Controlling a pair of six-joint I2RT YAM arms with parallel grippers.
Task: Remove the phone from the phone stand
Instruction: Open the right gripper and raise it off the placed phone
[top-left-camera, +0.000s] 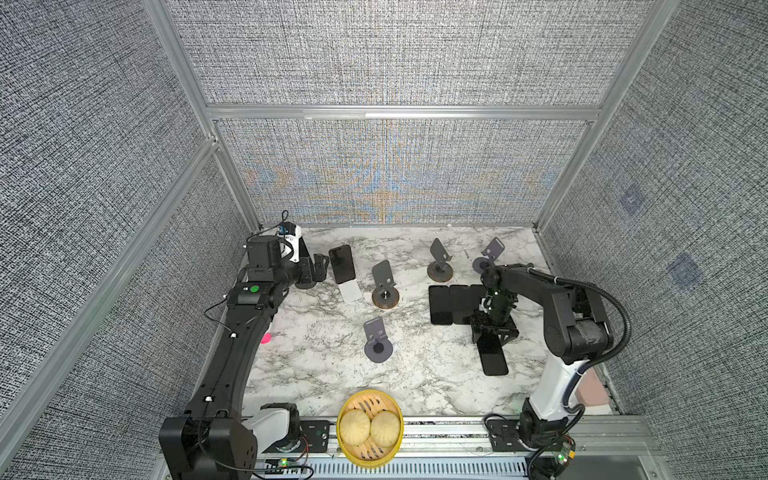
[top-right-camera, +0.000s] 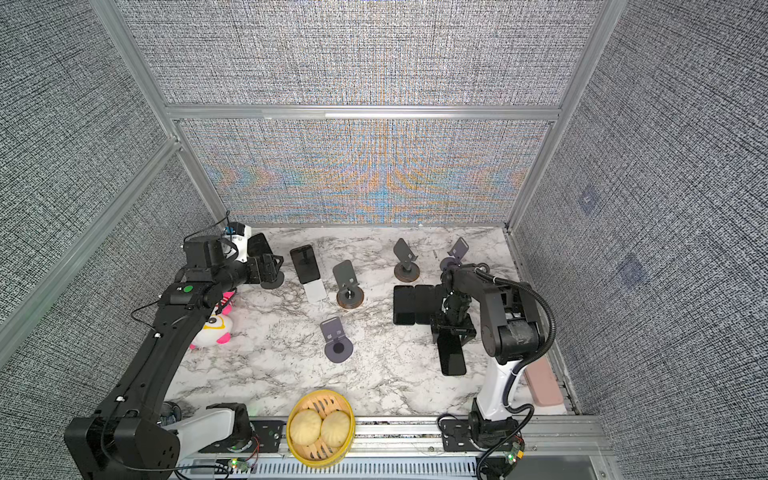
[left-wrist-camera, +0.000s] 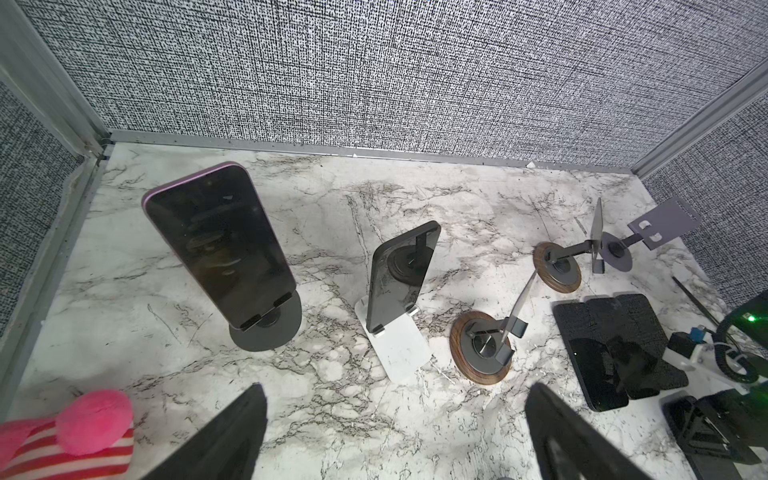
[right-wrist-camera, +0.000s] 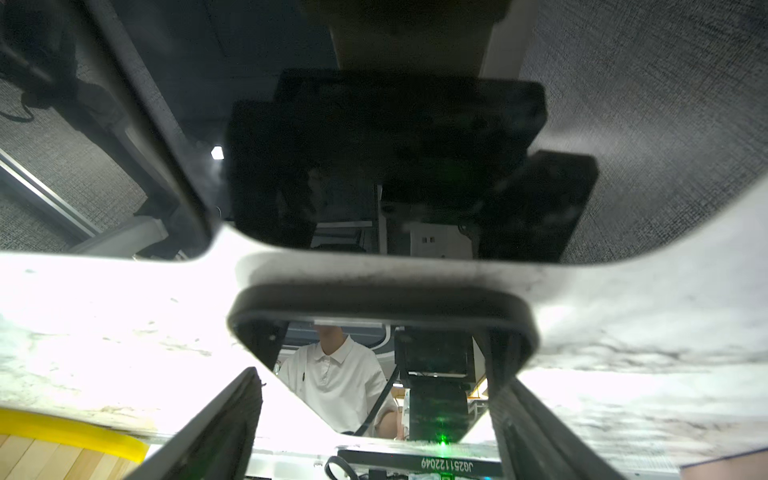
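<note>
Because the phone (left-wrist-camera: 220, 245) (likely rigid, slick, fragile) leans in the dark stand (left-wrist-camera: 282, 328) beside the white stand (left-wrist-camera: 405, 353), grip its long edges. The left gripper (left-wrist-camera: 397, 386) gapes empty; the right gripper (top-left-camera: 494, 332) state cannot be told.

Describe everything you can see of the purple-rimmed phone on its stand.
The phone is a slim slab with rounded corners, a lilac rim and a glossy dark screen showing dim reflections. It stands on end, leaning back, its lower edge caught in two small lips of a dark stand with a round base, near the back left corner of the table. Only the stand touches it; the open left tool is apart from it.
</note>
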